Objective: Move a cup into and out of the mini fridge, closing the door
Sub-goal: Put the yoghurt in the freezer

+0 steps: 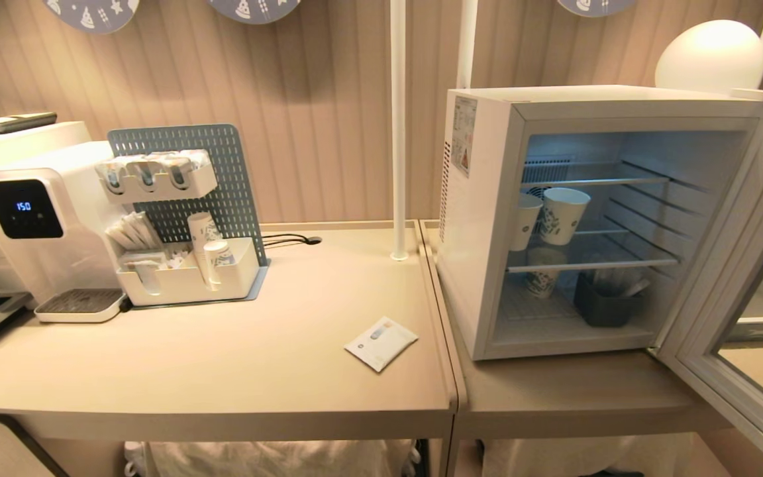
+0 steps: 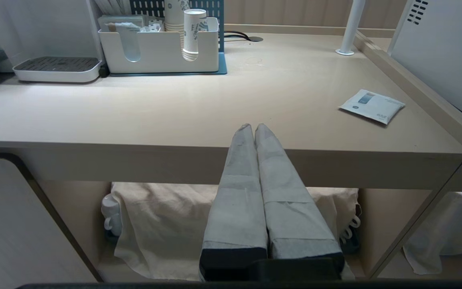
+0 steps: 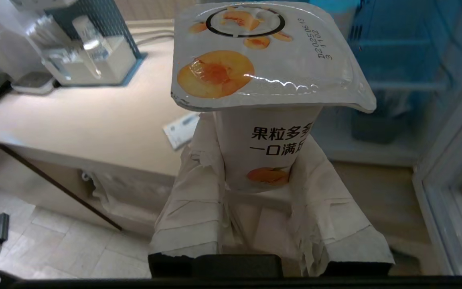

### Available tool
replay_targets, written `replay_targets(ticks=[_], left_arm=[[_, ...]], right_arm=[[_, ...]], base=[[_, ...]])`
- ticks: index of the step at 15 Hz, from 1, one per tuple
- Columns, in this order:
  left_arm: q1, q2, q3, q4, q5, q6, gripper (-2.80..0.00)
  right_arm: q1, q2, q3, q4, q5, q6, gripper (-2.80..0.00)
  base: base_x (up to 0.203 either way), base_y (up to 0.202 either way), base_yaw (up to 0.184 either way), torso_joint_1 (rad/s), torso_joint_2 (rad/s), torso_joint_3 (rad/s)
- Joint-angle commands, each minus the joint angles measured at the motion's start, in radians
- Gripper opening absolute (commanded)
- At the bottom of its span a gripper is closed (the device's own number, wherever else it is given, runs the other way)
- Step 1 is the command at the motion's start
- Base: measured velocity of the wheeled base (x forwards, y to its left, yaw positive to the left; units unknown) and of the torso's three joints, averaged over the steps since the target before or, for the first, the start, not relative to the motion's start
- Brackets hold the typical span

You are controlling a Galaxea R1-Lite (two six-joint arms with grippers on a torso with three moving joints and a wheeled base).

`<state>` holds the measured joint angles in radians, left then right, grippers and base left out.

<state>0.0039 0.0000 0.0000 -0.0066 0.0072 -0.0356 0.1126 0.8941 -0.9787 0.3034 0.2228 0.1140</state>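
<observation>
While neither arm showed in the head view, the boxy white mini fridge (image 1: 481,218) stood on the beige counter (image 1: 222,371) with its grey-framed glass door (image 1: 739,344) swung wide, the door's far edge cut off by the picture. Inside the fridge, blue-patterned white paper cups (image 1: 561,213) stood on the wire shelf, one partly hidden behind the front frame, and a dark bin (image 1: 607,301) sat on the floor below. Seen from the right wrist, the right gripper (image 3: 261,160) held the small white plastic cup (image 3: 263,152) with peach pictures upright between its cloth-wrapped fingers (image 3: 199,188), out in front of the fridge; its sealed lid hid much of the blurred interior. Away from the fridge, the left gripper (image 2: 254,128) hung before the counter's edge, fingers pressed together on nothing. A flat white packet (image 1: 381,342) lay beside the fridge.
</observation>
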Motion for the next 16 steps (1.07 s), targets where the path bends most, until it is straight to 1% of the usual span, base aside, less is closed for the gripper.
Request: replay_targets(ticks=[1, 3, 5, 7, 9, 12, 16], left_arm=[[0.0, 0.002, 0.0, 0.0, 0.0, -0.001, -2.8], [0.001, 0.002, 0.0, -0.001, 0.002, -0.001, -2.8], [0.001, 0.002, 0.0, -0.001, 0.0, -0.001, -2.8], [0.001, 0.002, 0.0, -0.001, 0.0, -0.001, -2.8], [0.001, 0.002, 0.0, -0.001, 0.002, -0.001, -2.8], [0.001, 0.002, 0.0, -0.001, 0.0, -0.001, -2.8], [-0.001, 0.002, 0.0, -0.001, 0.002, -0.003, -2.8]], right_arm=[[0.001, -0.196, 0.187, 0.002, -0.002, -0.023, -2.8], [0.001, -0.245, 0.311, -0.006, -0.009, -0.057, -2.8], [0.0, -0.214, 0.374, -0.075, -0.045, -0.066, -2.8], [-0.001, -0.126, 0.423, -0.219, -0.119, -0.069, -2.8], [-0.001, -0.016, 0.476, -0.393, -0.183, -0.069, -2.8], [-0.005, 0.162, 0.527, -0.593, -0.216, -0.064, -2.8], [-0.031, 0.441, 0.529, -0.837, -0.258, -0.06, -2.8]], base=[[0.0, 0.0, 0.0, 0.0, 0.0, 0.0], [0.0, 0.0, 0.0, 0.0, 0.0, 0.0], [0.0, 0.0, 0.0, 0.0, 0.0, 0.0], [0.0, 0.0, 0.0, 0.0, 0.0, 0.0], [0.0, 0.0, 0.0, 0.0, 0.0, 0.0], [0.0, 0.0, 0.0, 0.0, 0.0, 0.0], [0.0, 0.0, 0.0, 0.0, 0.0, 0.0]])
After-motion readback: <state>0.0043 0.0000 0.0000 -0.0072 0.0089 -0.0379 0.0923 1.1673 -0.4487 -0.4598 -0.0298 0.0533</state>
